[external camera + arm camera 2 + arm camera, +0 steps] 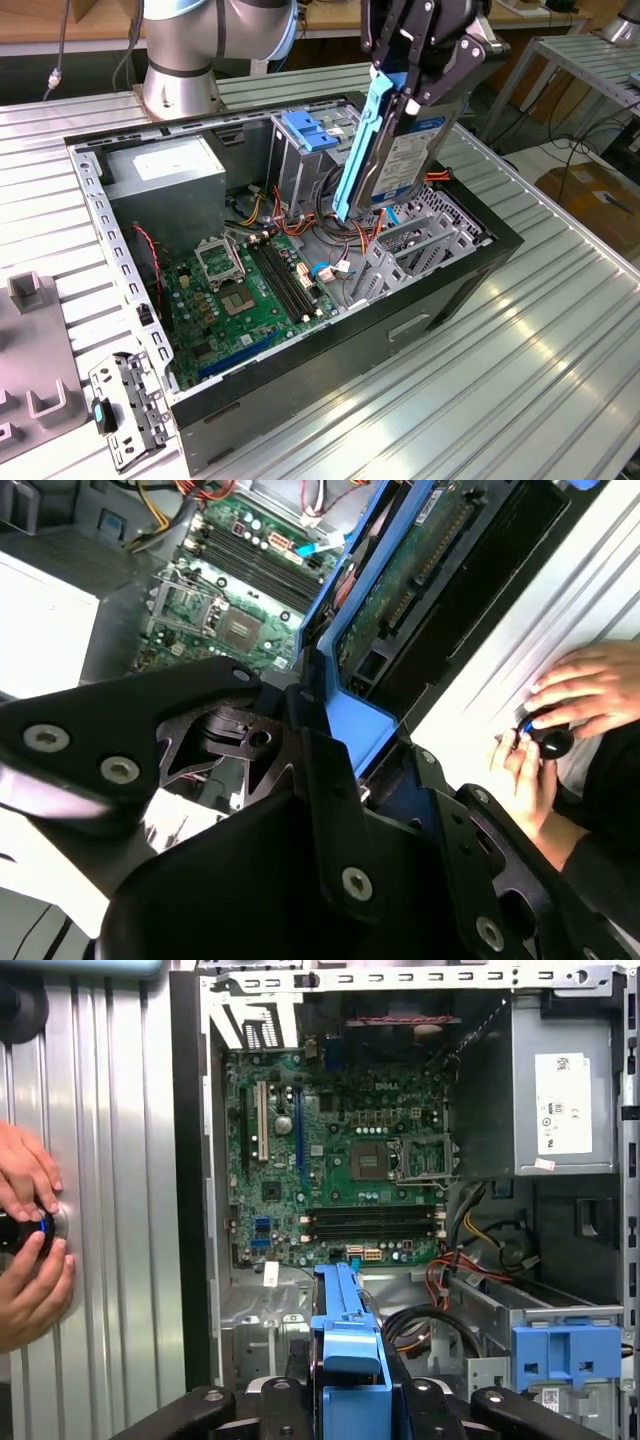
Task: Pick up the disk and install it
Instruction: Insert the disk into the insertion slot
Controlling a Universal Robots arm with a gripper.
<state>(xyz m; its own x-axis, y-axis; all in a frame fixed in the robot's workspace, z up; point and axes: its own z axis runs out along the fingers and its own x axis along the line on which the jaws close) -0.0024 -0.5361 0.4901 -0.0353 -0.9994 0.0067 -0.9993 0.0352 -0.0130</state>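
1. Your pincer (422,92) is pinching the disk (403,165) by its upper end. The disk hangs steeply tilted over the open computer case (440,290), its lower end above the metal drive cage (425,235).
2. That grip likely keeps the lower end free for insertion.
3. You cannot tell whether the disk touches the cage, nor what dark object a person's hands (30,1290) hold at the desk (120,1160).

The ribbed metal table (560,330) carries the open computer case (440,300), a perforated bracket (125,408) and grey blocks (27,292).
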